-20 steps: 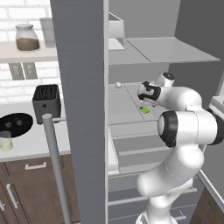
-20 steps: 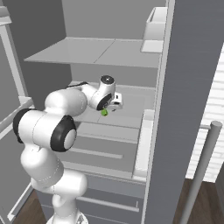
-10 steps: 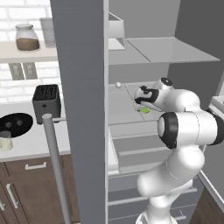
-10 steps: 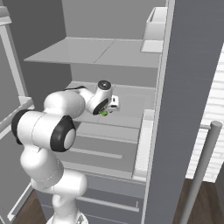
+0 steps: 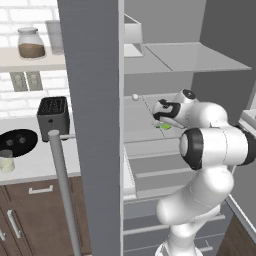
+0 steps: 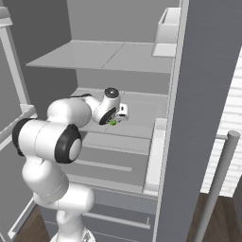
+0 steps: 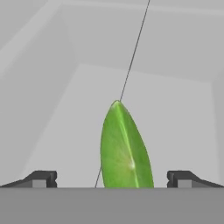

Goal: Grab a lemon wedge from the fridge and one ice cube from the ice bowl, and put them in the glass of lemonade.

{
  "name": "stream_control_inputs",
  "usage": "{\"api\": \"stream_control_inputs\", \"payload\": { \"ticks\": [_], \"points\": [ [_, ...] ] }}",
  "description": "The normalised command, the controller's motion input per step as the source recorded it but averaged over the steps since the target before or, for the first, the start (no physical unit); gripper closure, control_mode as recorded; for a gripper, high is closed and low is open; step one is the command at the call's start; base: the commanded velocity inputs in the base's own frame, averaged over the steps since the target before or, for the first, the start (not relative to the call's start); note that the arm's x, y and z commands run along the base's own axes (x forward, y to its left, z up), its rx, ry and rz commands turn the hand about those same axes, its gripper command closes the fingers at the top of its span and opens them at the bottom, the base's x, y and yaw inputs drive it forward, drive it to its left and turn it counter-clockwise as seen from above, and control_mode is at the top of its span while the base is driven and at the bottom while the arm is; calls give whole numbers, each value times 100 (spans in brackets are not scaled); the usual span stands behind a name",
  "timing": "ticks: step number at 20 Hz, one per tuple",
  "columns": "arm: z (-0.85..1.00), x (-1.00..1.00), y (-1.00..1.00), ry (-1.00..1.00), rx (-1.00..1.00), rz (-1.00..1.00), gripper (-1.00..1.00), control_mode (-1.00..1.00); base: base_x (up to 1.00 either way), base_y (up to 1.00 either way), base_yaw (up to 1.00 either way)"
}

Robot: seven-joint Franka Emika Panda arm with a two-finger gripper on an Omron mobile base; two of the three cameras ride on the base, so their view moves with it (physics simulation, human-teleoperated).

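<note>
Simulated kitchen with white brick wall and pale counter (image 5: 35, 167) at left. Tall grey fridge (image 5: 95, 100) standing open, shelves nearly bare and grey inside. White arm (image 5: 212, 150) reaching onto the middle shelf (image 6: 137, 106). Black toaster (image 5: 53, 117) on the counter, glossy black ice bowl (image 5: 17, 142) just beside it, small glass of lemonade (image 5: 6, 161) in front of the bowl. Gripper (image 7: 112, 178) low over the shelf, fingers (image 7: 41, 178) spread wide apart, gripping nothing. Yellow-green lemon wedge (image 7: 124, 148) lying on the shelf between the tips.
</note>
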Motion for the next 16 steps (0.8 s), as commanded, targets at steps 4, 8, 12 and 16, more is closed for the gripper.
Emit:
{"api": "stream_control_inputs", "payload": {
  "ticks": [4, 8, 12, 16],
  "points": [
    [0, 13, 0, 0, 0, 0, -100, -100, 0, 0, 0],
    [0, 2, 0, 1, 0, 1, -100, -100, 0, 0, 0],
    [0, 1, 0, 0, 0, 1, -100, -100, 0, 0, 0],
    [-13, 16, 0, 0, 0, 2, -100, -100, 0, 0, 0]
  ]
}}
